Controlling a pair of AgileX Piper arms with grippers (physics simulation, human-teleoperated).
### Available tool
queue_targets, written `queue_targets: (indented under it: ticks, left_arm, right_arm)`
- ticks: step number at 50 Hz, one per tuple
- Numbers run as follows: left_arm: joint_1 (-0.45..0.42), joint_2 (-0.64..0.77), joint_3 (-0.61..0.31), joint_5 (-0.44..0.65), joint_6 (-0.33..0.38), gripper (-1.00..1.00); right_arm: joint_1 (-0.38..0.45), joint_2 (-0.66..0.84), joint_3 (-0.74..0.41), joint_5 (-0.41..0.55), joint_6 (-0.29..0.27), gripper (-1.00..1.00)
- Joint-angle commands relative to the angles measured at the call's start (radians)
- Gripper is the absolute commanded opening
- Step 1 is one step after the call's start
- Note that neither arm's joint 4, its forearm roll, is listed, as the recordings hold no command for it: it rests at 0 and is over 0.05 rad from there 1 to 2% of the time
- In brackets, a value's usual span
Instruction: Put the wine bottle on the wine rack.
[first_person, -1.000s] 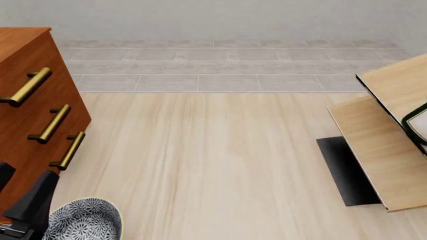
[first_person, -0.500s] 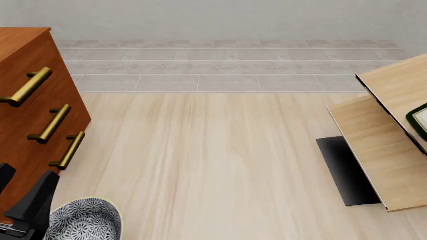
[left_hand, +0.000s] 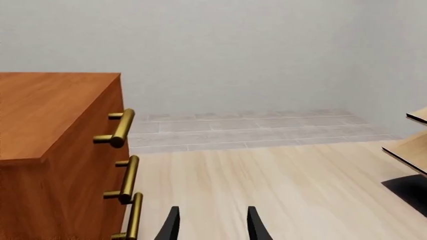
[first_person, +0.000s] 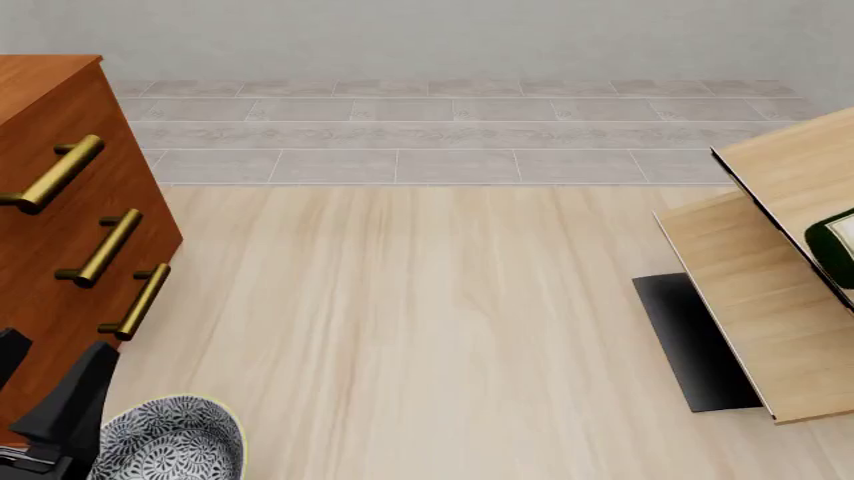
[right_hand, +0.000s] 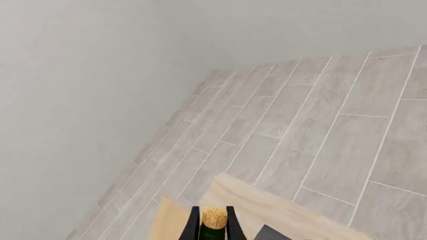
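Note:
The wine bottle shows at the far right edge of the front view (first_person: 837, 240), dark green with a white label, lying among the slanted pale-wood panels of the wine rack (first_person: 754, 300). In the right wrist view my right gripper (right_hand: 213, 226) is shut on the bottle's neck, just below the gold cap (right_hand: 214, 218), with a rack panel (right_hand: 280, 212) beneath. The right gripper itself is out of the front view. My left gripper (left_hand: 211, 229) is open and empty, low beside the cabinet; one of its black fingers (first_person: 83, 395) shows at the bottom left.
A reddish-brown drawer cabinet (first_person: 67, 200) with brass handles stands at the left. A patterned blue-white bowl (first_person: 167, 440) sits at the bottom left next to the left arm. The rack's black base (first_person: 687, 340) lies on the pale wood tabletop (first_person: 400, 320).
The bottle at the right edge has shifted slightly right and up, then back a little left. The left arm has barely moved.

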Motion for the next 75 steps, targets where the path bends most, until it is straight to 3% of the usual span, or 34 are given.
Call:
queue_targets:
  ticks: [1, 42, 65, 66, 75]
  left_arm:
    - [0.01, 0.0, 0.005, -0.003, -0.003, 1.0]
    - [0.046, 0.0, 0.032, -0.022, -0.008, 1.0]
    - [0.048, 0.0, 0.033, -0.021, -0.002, 1.0]
    - [0.047, 0.0, 0.031, -0.019, -0.003, 1.0]
    - [0.043, 0.0, 0.024, -0.013, -0.002, 1.0]
  right_arm:
    - [0.008, 0.083, 0.075, -0.011, -0.008, -1.0]
    - [0.004, 0.235, 0.067, -0.098, -0.047, -1.0]
    - [0.013, 0.232, 0.068, -0.099, -0.031, -1.0]
    - [0.014, 0.229, 0.068, -0.098, -0.028, 1.0]
    - [0.007, 0.216, 0.06, -0.085, -0.02, 1.0]
